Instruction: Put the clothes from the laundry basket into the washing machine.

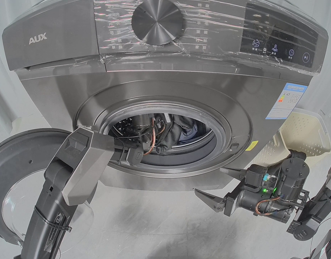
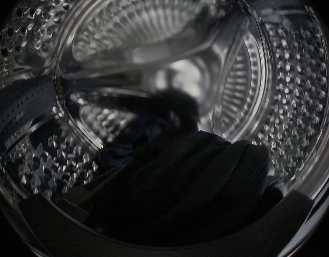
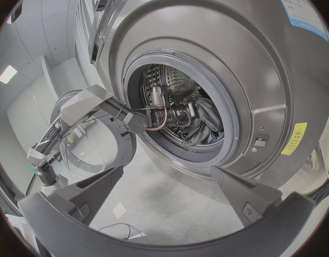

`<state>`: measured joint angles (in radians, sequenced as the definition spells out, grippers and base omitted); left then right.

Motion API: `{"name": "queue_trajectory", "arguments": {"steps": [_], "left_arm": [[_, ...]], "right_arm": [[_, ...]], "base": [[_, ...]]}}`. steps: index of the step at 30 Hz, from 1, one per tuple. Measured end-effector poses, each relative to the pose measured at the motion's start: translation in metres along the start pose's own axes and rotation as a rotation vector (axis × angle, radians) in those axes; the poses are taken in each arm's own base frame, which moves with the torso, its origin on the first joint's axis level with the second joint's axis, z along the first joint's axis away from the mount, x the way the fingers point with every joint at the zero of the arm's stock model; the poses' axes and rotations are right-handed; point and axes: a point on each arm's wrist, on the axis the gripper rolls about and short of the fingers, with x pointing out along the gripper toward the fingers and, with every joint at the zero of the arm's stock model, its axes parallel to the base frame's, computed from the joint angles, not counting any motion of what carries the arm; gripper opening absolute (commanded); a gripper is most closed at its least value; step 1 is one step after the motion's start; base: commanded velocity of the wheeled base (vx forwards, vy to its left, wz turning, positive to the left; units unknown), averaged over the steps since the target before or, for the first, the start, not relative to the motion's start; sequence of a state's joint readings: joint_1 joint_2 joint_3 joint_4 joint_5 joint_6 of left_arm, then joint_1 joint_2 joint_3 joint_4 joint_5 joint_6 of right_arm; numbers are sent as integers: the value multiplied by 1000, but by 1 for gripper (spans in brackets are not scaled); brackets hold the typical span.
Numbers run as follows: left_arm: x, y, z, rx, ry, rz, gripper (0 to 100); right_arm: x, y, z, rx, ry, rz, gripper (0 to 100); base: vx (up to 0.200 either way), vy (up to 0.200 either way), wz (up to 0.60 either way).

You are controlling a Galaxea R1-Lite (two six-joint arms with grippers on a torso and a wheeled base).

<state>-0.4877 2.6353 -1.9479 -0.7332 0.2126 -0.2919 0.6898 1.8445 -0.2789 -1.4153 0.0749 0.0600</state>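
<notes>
Pale grey floor (image 1: 154, 220); washing machine (image 1: 57, 90) with its door (image 1: 25, 155) swung open to the left.
The left gripper (image 3: 190, 114) is inside the drum (image 2: 296, 90), against the dark clothes (image 1: 180, 131) heaped there; whether it grips them cannot be told. The right gripper (image 1: 208, 180) hangs over the floor below the drum opening, jaws spread wide, holding nothing. The cream laundry basket (image 1: 309, 133) stands at the machine's right.

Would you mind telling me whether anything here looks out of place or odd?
Wrinkled plastic film covers the washing machine's control panel; the dark clothes bunch near the drum's front edge. Nothing else stands out.
</notes>
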Motion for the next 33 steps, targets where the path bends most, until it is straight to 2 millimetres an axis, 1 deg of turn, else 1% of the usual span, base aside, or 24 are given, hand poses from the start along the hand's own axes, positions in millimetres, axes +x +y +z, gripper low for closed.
{"name": "queue_trajectory", "arguments": {"steps": [2,6,9,12,13,16,20,24,26,30,33], "left_arm": [[-5,-2,-8,8,60,4,100],[-26,-2,-26,49,240,12,100],[-44,-8,-31,102,353,-7,100],[-54,-9,-29,143,393,-24,100],[-56,-10,-29,149,399,-27,0],[-58,-11,-36,175,418,-38,0],[-53,-5,-44,199,417,-36,0],[-43,-4,-43,180,372,-38,0],[-36,-6,-38,148,333,-32,0],[-19,-13,-16,62,202,-15,0],[-7,-10,-3,8,98,12,0]], "right_arm": [[0,0,0,0,0,0,100],[0,0,0,0,1,0,100],[0,0,0,0,1,0,100],[0,0,0,0,0,1,100],[0,0,0,0,0,1,100],[0,1,0,-1,-1,3,100],[0,1,1,-1,-3,4,100],[1,1,1,-1,-4,6,100],[1,2,1,-1,-5,6,100],[1,2,1,-2,-7,8,100],[1,2,2,0,-8,9,100]], "base": [[0,0,0],[0,0,0],[0,0,0],[0,0,0],[0,0,0],[0,0,0],[0,0,0],[0,0,0],[0,0,0],[0,0,0],[0,0,0]]}}
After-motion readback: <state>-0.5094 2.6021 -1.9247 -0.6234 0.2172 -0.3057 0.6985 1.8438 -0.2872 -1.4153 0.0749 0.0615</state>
